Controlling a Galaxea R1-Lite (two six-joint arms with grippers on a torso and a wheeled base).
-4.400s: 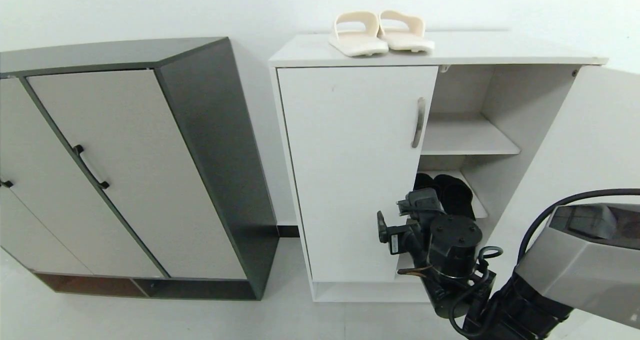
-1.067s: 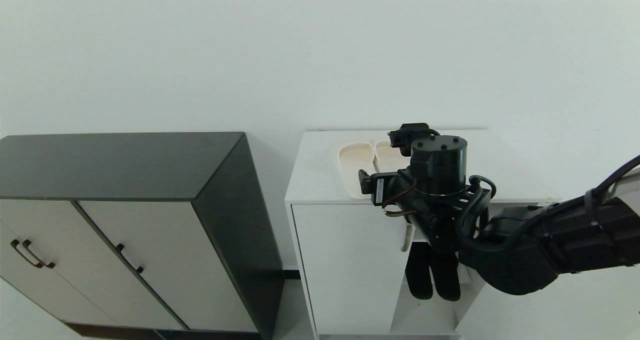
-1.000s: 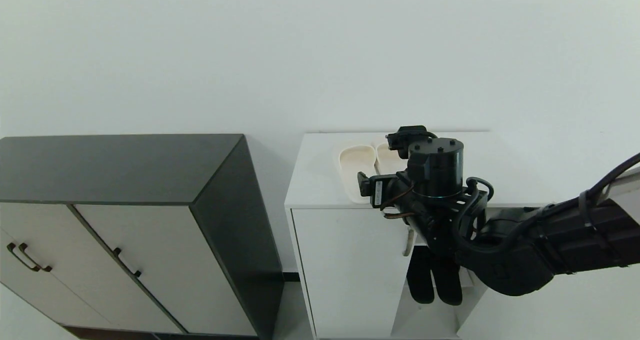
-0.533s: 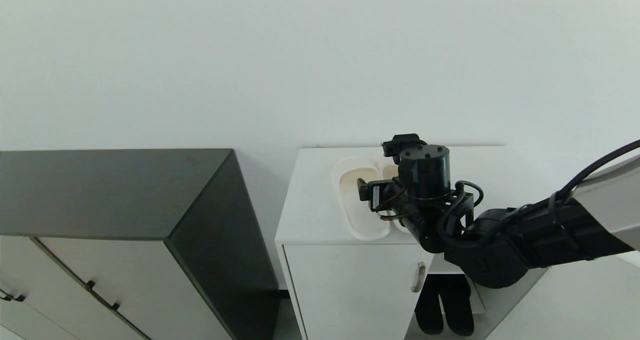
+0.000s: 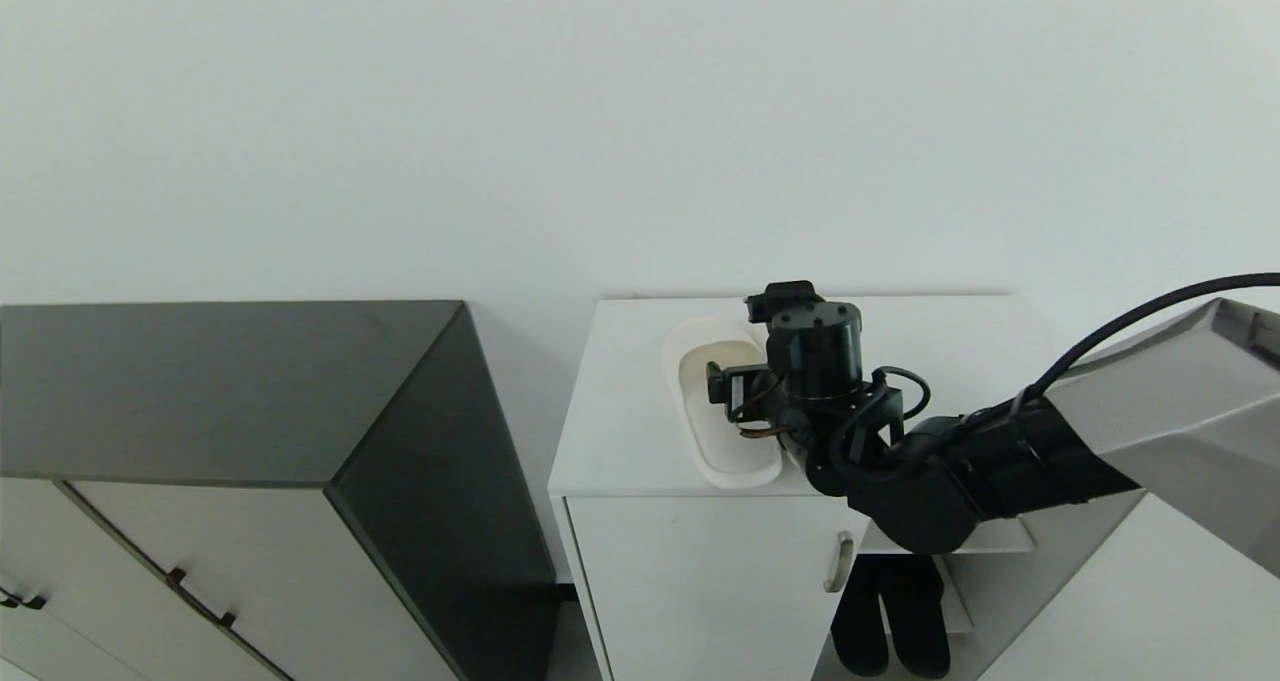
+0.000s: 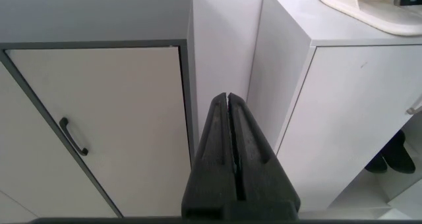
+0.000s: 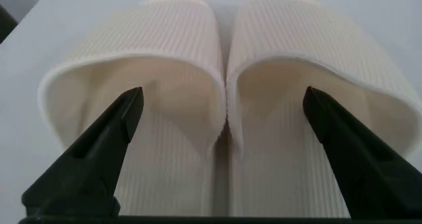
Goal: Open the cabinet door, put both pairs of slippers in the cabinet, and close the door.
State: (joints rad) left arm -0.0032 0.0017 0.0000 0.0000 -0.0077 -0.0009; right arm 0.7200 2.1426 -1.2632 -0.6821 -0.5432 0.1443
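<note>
The cream slippers (image 7: 165,33) are lying side by side, touching, on top of the white cabinet (image 5: 620,411). They are showing ribbed, soft-looking straps arching over ribbed footbeds with rounded edges. The black slippers (image 5: 890,626) are sitting on a lower shelf inside, with the right door (image 5: 1100,631) standing open. The right arm is stretching over the cabinet top from the right. The right claw (image 7: 223,95) is spreading wide, one finger pointing at each cream slipper's opening. The left claw (image 6: 228,99) is hanging pressed together, low before the gap between the white cabinet and a dark cabinet (image 5: 200,381).
</note>
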